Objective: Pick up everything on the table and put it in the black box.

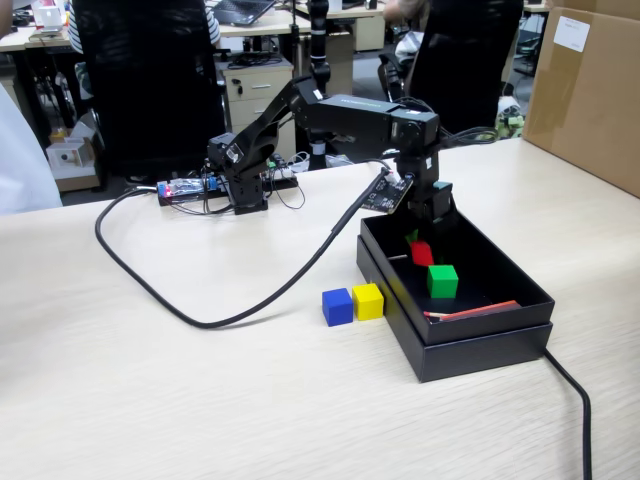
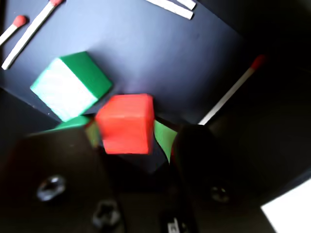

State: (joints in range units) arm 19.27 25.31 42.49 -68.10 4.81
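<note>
My gripper (image 1: 414, 238) reaches down into the black box (image 1: 480, 350). In the wrist view the red cube (image 2: 126, 124) is blurred and sits just past and between my green fingertips (image 2: 164, 138), which stand a little wider than it; the gripper (image 2: 127, 137) looks open. In the fixed view the red cube (image 1: 421, 252) is just under the tips, inside the box. The green cube (image 1: 442, 280) (image 2: 70, 85) rests on the box floor beside it. The blue cube (image 1: 337, 306) and the yellow cube (image 1: 368, 300) stand side by side on the table (image 1: 200, 400), just left of the box.
Several matchsticks (image 2: 29, 33) lie on the box floor, with a reddish stick (image 1: 470, 311) near its front wall. A black cable (image 1: 200, 318) loops across the table from the arm's base (image 1: 240, 185). A brown cardboard box (image 1: 590, 90) stands at the far right.
</note>
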